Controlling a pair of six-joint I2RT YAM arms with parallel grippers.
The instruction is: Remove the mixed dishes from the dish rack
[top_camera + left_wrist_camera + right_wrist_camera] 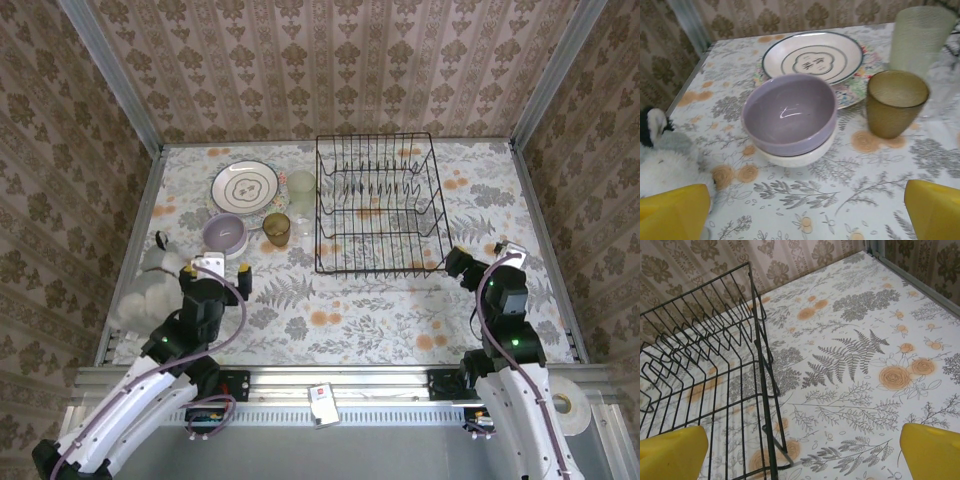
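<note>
Judging from the black wire dish rack (378,205) standing bare at centre, unloading seems done; left gripper (215,272) and right gripper (480,258), jaws apart, should avoid the lavender bowl (226,233) and plates (245,186) upper left.

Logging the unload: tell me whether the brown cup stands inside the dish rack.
No, the brown cup stands outside the dish rack, to its left, beside the lavender bowl.
</note>
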